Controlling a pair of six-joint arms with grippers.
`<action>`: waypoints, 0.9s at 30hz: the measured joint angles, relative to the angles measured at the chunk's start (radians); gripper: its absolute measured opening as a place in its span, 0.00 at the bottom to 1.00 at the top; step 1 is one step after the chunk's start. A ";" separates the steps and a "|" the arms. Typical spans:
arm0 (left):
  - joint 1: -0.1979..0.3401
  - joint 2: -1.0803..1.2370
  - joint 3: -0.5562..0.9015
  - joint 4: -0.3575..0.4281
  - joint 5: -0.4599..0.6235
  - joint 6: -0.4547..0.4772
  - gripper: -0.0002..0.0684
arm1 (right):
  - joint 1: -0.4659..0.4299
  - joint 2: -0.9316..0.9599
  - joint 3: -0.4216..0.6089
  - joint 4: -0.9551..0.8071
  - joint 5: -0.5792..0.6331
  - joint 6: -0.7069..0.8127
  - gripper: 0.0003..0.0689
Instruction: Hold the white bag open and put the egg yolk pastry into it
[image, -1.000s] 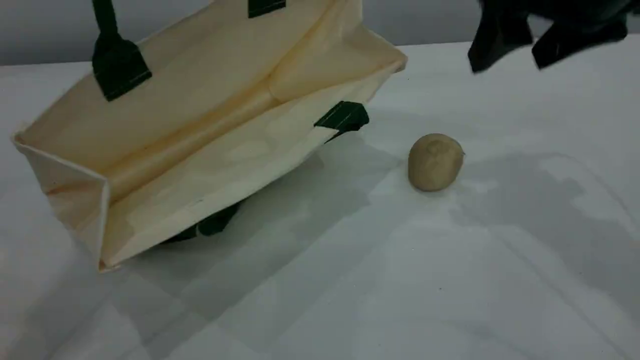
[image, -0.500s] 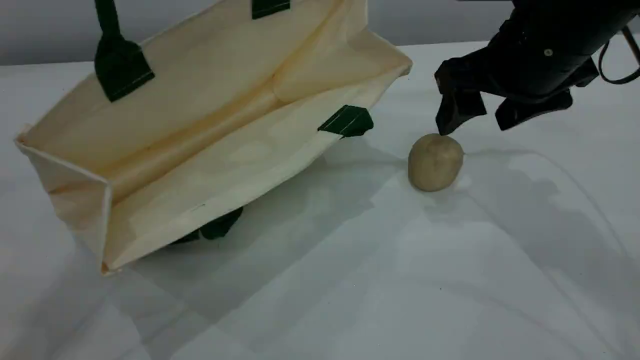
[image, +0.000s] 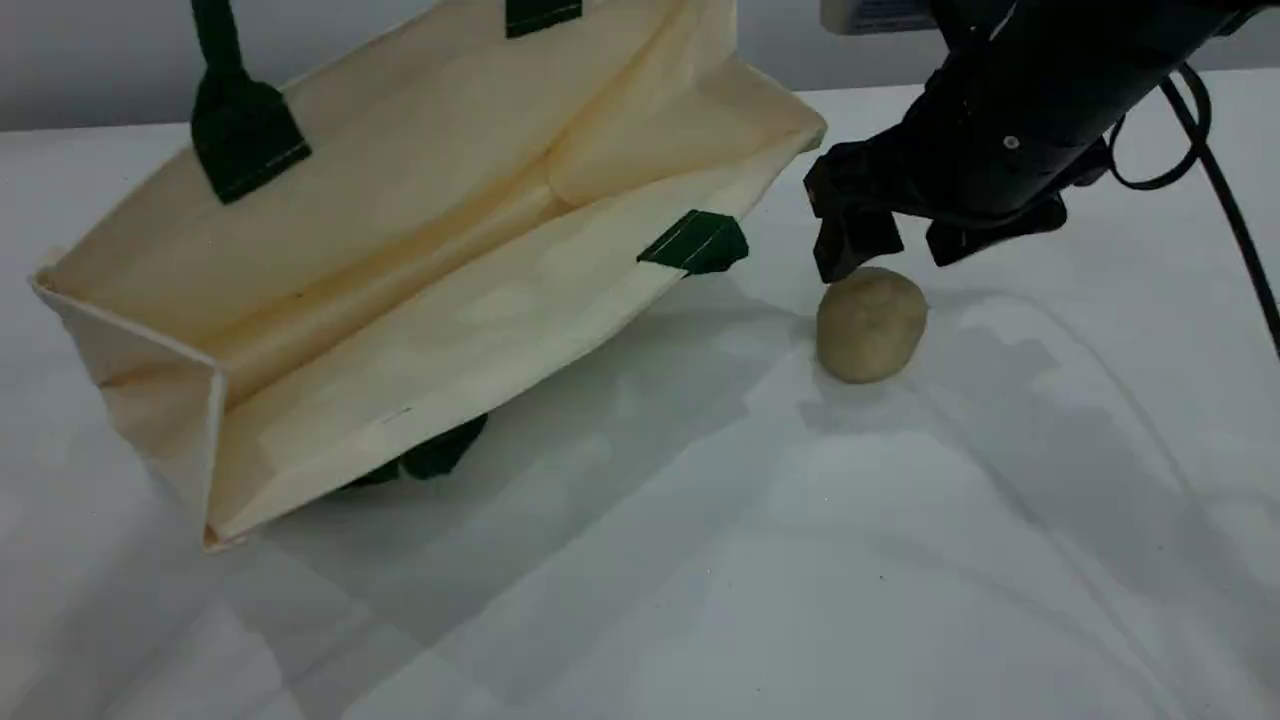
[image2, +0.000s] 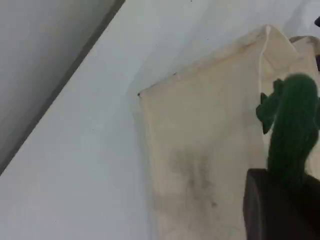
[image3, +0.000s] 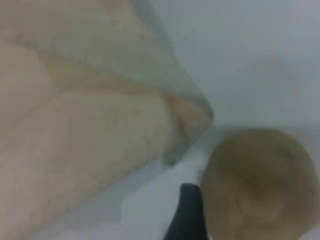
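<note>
right hand (image: 895, 248) spread above egg yolk pastry (image: 870, 324), white bag (image: 420, 260) beside

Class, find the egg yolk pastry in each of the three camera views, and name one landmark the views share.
Scene view: the egg yolk pastry lies on the table right of centre, beside the bag's mouth.
Left wrist view: not in it.
Right wrist view: lower right, large and close.
Shared landmark: the white bag, at the right of the left wrist view and upper left in the right wrist view.
</note>
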 joint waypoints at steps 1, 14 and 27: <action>0.000 0.000 0.000 0.000 0.000 0.000 0.14 | 0.000 0.000 0.000 0.000 -0.006 0.000 0.81; 0.000 0.000 0.000 0.002 0.000 0.000 0.14 | -0.001 0.037 0.001 0.012 -0.045 -0.001 0.81; 0.000 0.000 0.000 0.002 0.000 0.000 0.14 | -0.001 0.115 0.001 0.027 -0.078 -0.002 0.81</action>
